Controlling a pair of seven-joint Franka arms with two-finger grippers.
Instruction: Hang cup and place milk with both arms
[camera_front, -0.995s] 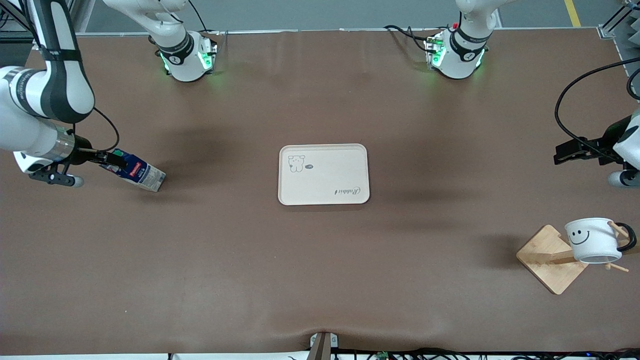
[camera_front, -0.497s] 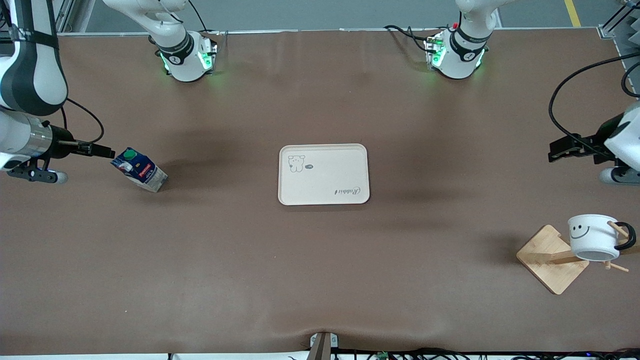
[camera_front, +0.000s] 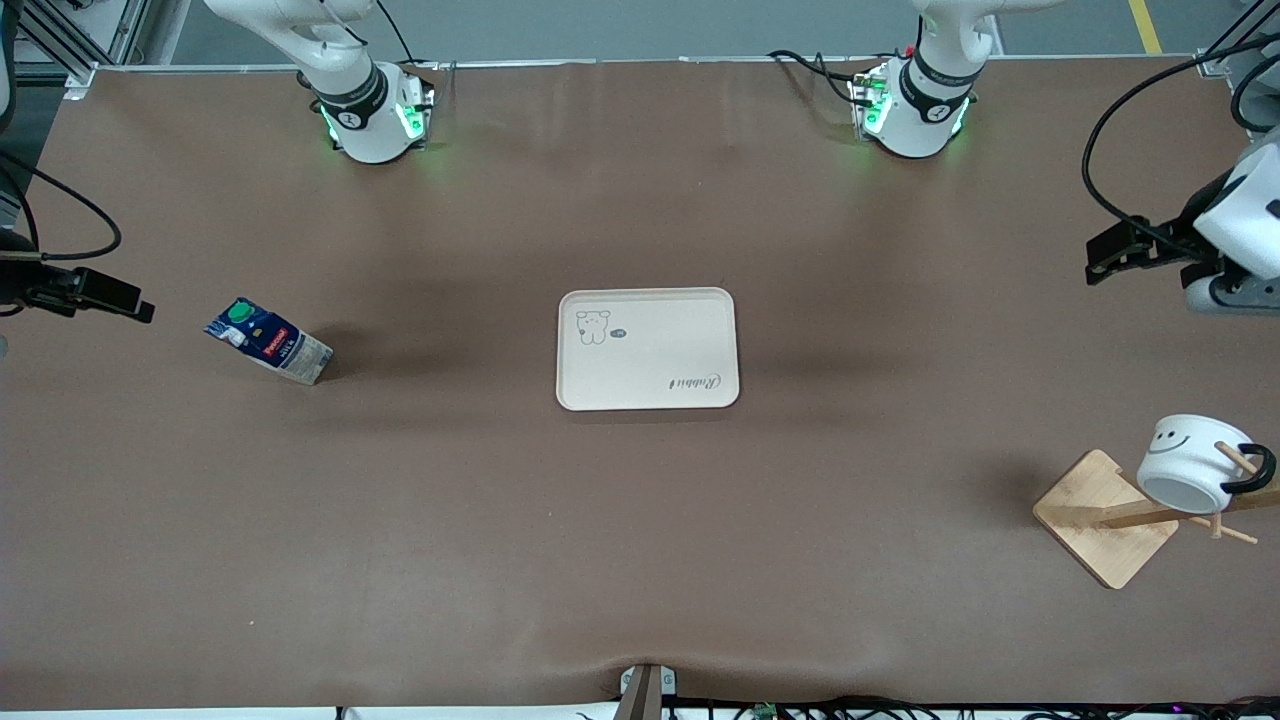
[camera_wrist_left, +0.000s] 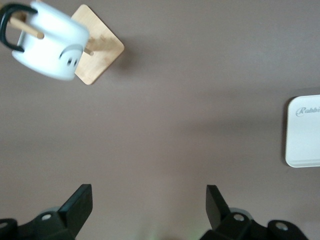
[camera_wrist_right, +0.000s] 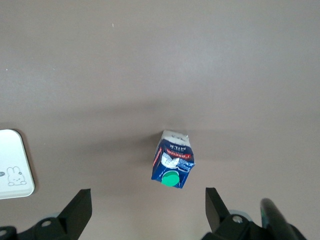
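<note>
The milk (camera_front: 268, 341), a dark blue carton with a green cap, stands on the table at the right arm's end, apart from the tray; it also shows in the right wrist view (camera_wrist_right: 173, 162). My right gripper (camera_front: 128, 303) is open and empty, over the table's edge beside the carton; in its own wrist view (camera_wrist_right: 149, 200) the jaws stand wide apart. The cup (camera_front: 1190, 470), white with a smiley, hangs tilted by its black handle on a peg of the wooden rack (camera_front: 1095, 515); the left wrist view shows it too (camera_wrist_left: 50, 45). My left gripper (camera_front: 1105, 258) is open and empty, clear of the rack (camera_wrist_left: 149, 200).
A cream tray (camera_front: 648, 348) lies in the middle of the table with nothing on it; its edge shows in the left wrist view (camera_wrist_left: 305, 132) and the right wrist view (camera_wrist_right: 14, 165). Both arm bases stand along the table's back edge.
My right gripper has let go of the milk and drawn back toward the table's end. My left gripper has moved away from the rack. The cup has tilted on its peg.
</note>
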